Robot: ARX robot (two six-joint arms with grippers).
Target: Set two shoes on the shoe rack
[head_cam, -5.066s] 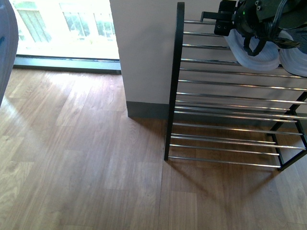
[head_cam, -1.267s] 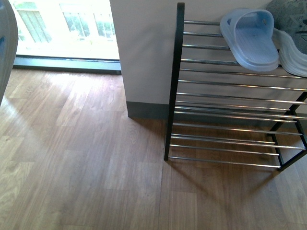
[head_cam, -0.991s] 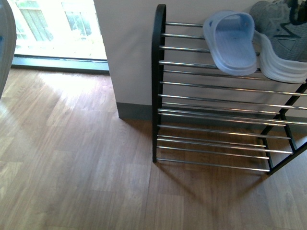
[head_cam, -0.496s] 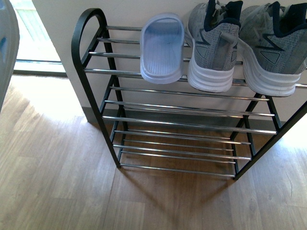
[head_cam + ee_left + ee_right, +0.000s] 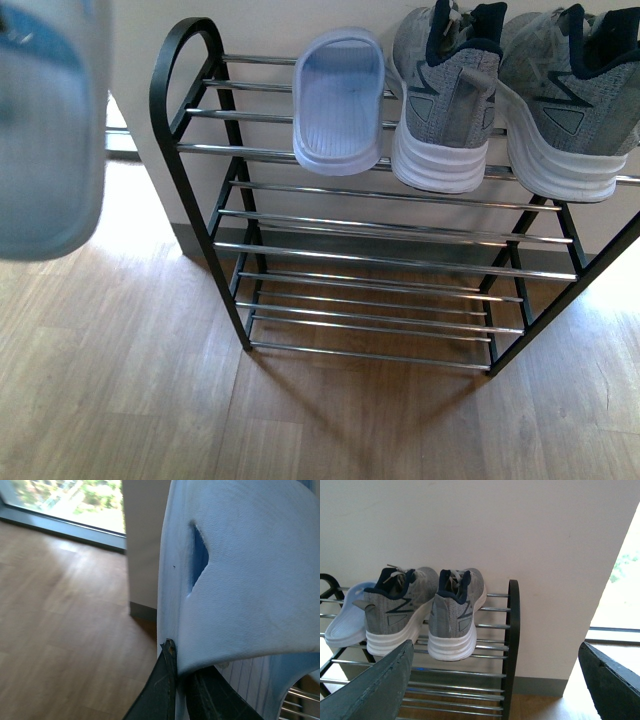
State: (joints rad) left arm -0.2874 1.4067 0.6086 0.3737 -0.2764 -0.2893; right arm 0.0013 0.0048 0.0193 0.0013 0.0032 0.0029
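The shoe rack (image 5: 190, 190) stands against the wall. On its top tier lie one pale blue slide sandal (image 5: 338, 100) and two grey knit sneakers (image 5: 445, 95) (image 5: 565, 95) to its right. A second pale blue sandal (image 5: 45, 130) hangs close to the camera at the far left, blurred. My left gripper (image 5: 177, 680) is shut on that sandal's edge (image 5: 240, 580). My right gripper (image 5: 500, 690) is open and empty, facing the rack (image 5: 512, 630) with the sneakers (image 5: 455, 612) and sandal (image 5: 347, 617); it is out of the front view.
Wooden floor (image 5: 120, 380) lies in front of the rack. A pale wall with a grey skirting board (image 5: 195, 240) backs it. A bright window (image 5: 75, 500) with a dark sill lies to the left. The rack's lower tiers hold nothing.
The view swung from the rack's left end to face it; both sneakers came into view. The held sandal has just moved in at the far left, close to the camera.
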